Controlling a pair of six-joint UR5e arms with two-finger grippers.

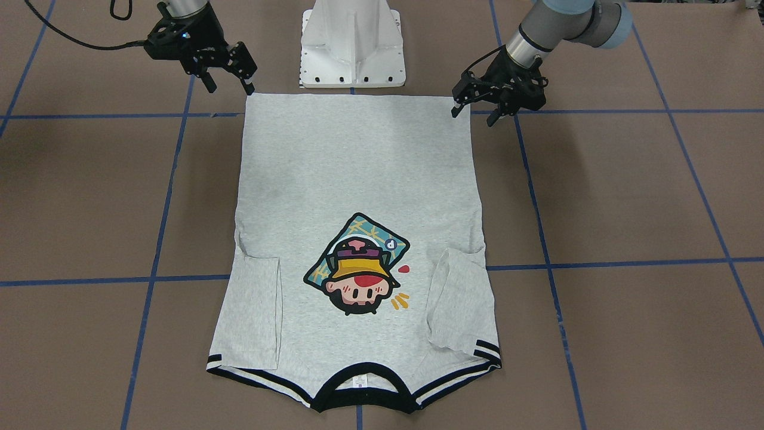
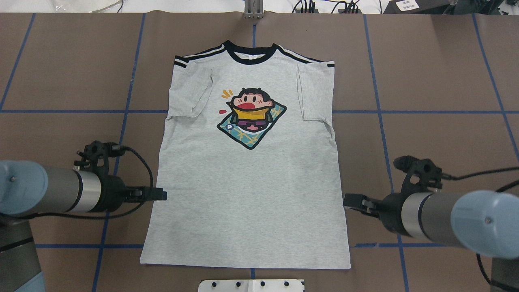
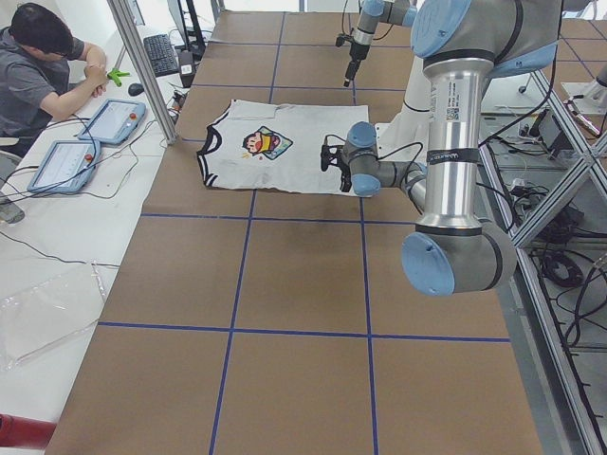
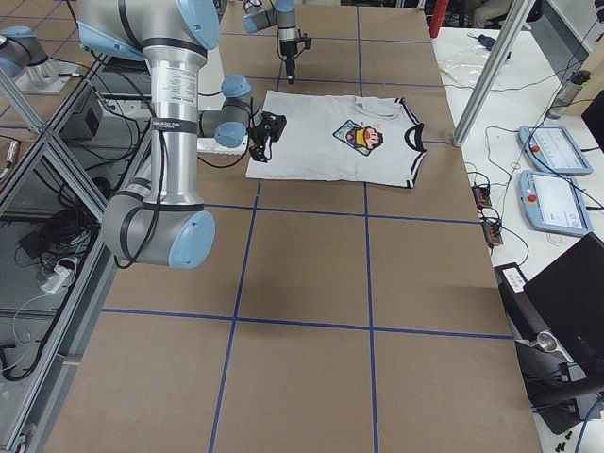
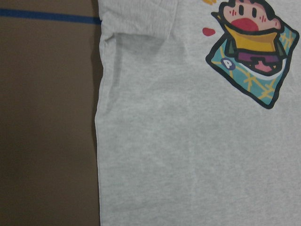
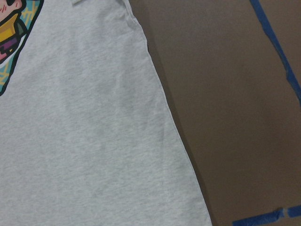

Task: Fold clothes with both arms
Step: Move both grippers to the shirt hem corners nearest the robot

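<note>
On the table (image 2: 425,81) we see the shirt (image 2: 247,182) running 12-to-6, collar at 12, left fingers (image 2: 159,194) at its 9 o'clock edge, right fingers (image 2: 351,200) at 3, both parted and empty.

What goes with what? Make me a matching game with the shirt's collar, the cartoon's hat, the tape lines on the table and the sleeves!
Things:
1. collar
2. cartoon's top
3. tape lines
4. sleeves

Colour or state:
A. blue
B. folded inward
C. black
D. yellow

Pairs: 1-C, 2-D, 3-A, 4-B
</note>
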